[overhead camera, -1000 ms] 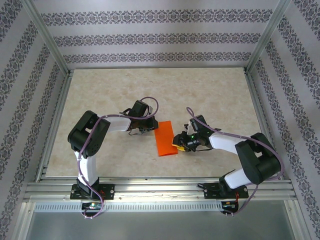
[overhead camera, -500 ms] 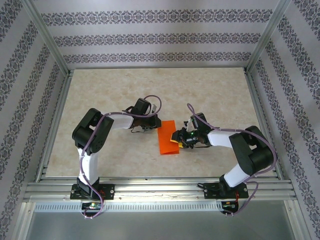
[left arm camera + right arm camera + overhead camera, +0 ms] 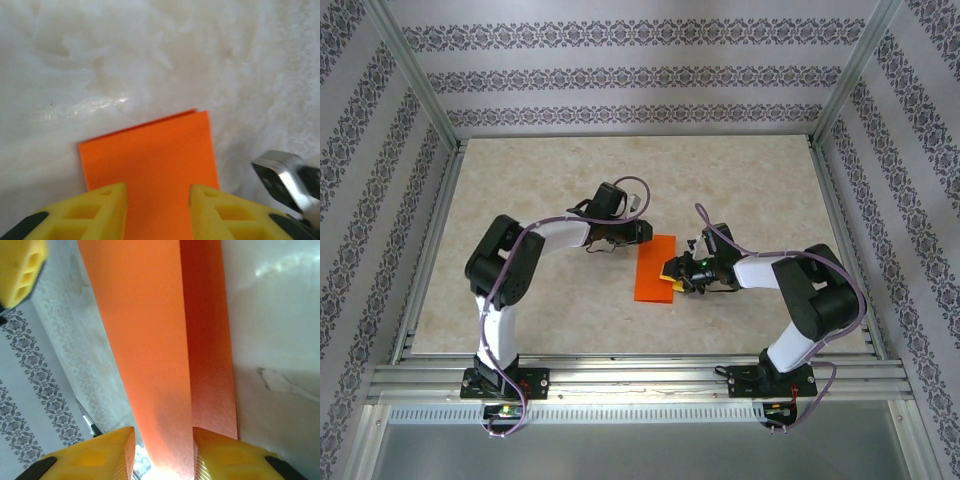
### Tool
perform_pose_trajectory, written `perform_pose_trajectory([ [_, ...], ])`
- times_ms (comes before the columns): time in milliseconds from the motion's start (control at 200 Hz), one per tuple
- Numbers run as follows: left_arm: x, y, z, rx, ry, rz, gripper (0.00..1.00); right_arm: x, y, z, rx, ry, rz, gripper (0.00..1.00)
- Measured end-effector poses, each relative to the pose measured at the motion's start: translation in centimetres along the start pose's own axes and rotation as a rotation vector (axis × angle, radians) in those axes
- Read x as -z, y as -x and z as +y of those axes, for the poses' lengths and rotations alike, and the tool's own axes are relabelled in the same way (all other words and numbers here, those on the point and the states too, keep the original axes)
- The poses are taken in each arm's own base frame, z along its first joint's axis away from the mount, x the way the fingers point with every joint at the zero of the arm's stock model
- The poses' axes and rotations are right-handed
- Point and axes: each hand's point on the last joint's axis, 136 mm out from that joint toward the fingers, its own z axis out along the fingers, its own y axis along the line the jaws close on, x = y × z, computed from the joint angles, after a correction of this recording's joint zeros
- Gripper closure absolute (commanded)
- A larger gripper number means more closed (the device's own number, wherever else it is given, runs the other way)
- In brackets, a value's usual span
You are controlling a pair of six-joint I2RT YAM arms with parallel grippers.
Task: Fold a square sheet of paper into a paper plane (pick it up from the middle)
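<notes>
Left wrist view: near end of the square sheet of paper (image 3: 150, 160) hidden behind left gripper (image 3: 157, 192) fingers, metal piece (image 3: 285, 175) at right blurred and cropped; right wrist view: sheet runs off the top edge, its contact with right gripper (image 3: 163, 436) unclear.

Orange paper rectangle (image 3: 654, 268) on marbled table (image 3: 740, 180)

Pale marbled tabletop (image 3: 540, 170), damask-striped wallpaper walls (image 3: 620, 70) on three sides, aluminium frame rails (image 3: 640, 378) along the near edge
</notes>
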Motion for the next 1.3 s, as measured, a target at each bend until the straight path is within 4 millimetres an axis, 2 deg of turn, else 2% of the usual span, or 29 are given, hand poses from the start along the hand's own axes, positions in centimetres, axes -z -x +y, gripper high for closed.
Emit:
perform_pose_trajectory([
  [150, 5.0, 1.2, -3.4, -0.079, -0.046, -0.117, 0.52, 0.2, 0.6, 0.3, 0.004, 0.016, -0.019, 0.71],
  [230, 6.9, 1.2, -4.4, -0.109, -0.061, -0.175, 0.52, 0.3, 0.8, 0.4, 0.007, 0.021, -0.024, 0.71],
  [345, 7.9, -1.4, -5.0, -0.179, -0.047, -0.2, 0.52, 0.3, 1.1, 0.5, 0.008, 0.025, -0.028, 0.71],
  [435, 7.3, -4.6, -5.7, -0.28, -0.012, -0.177, 0.54, 0.4, 1.3, 0.6, 0.008, 0.029, -0.034, 0.72],
  [550, 6.0, -9.2, -7.2, -0.479, 0.021, -0.133, 0.51, 0.4, 1.4, 0.8, 0.012, 0.033, -0.036, 0.74],
  [634, 5.1, -12.1, -7.7, -0.633, 0.055, -0.105, 0.44, 0.4, 1.5, 0.9, 0.013, 0.035, -0.038, 0.74],
  [779, 3.8, -15.5, -8.5, -0.914, 0.119, -0.079, 0.41, 0.4, 1.5, 0.9, 0.013, 0.036, -0.038, 0.74],
  [889, 2.5, -17.6, -8.2, -1.071, 0.164, -0.042, 0.39, 0.4, 1.5, 0.9, 0.014, 0.037, -0.039, 0.74],
  [979, 1.6, -18.4, -7.5, -1.152, 0.205, -0.015, 0.38, 0.4, 1.5, 0.9, 0.015, 0.038, -0.04, 0.74],
  [1074, 0.7, -18.4, -6.8, -1.203, 0.258, 0.001, 0.37, 0.4, 1.6, 1.0, 0.017, 0.04, -0.042, 0.74],
  [1304, -1.0, -16.5, -7.0, -1.266, 0.353, -0.028, 0.37, 0.4, 1.6, 1.0, 0.012, 0.04, -0.041, 0.74],
])
